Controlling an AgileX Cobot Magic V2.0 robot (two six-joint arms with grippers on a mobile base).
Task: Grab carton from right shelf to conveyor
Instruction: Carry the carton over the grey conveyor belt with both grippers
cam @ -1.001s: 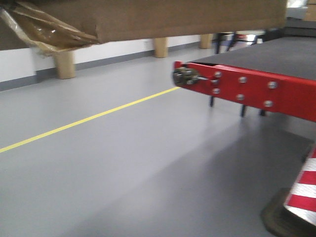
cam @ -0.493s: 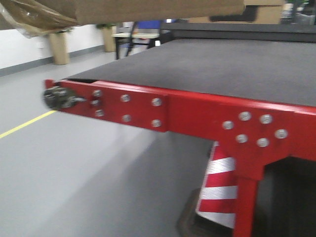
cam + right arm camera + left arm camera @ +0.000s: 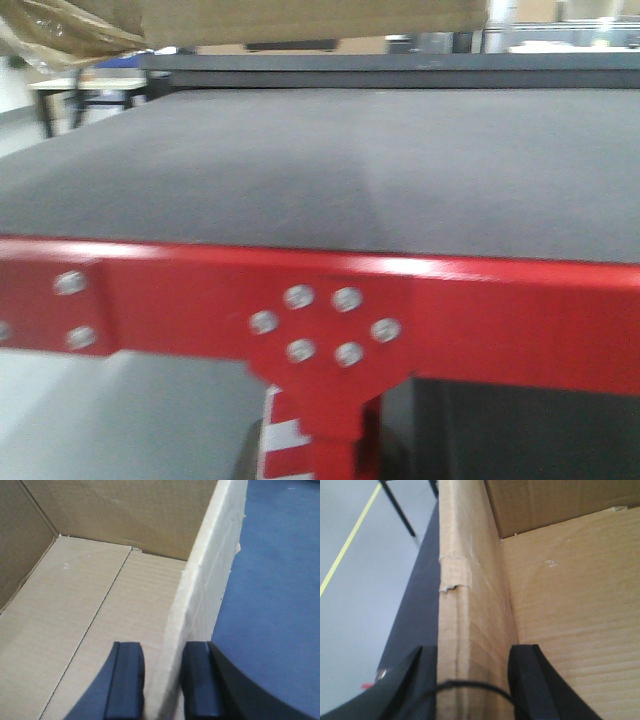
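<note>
An open brown carton [image 3: 310,18] hangs at the top of the front view, above the conveyor [image 3: 330,170], a dark belt on a red frame [image 3: 480,310]. My left gripper [image 3: 472,680] is shut on the carton's left wall [image 3: 470,590], one finger outside and one inside. My right gripper [image 3: 162,680] is shut on the carton's right wall [image 3: 210,575], with the dark belt [image 3: 275,605] below on its outer side. The carton's inside is empty in both wrist views.
A red-and-white cone [image 3: 275,440] stands under the conveyor frame. A table with dark legs [image 3: 60,95] stands at the far left. Grey floor with a yellow line [image 3: 350,540] lies left of the belt. More cartons [image 3: 300,45] stand behind the conveyor.
The view has swung from open floor to face the conveyor, which now fills the frame and is much closer. The carton stays held at the top.
</note>
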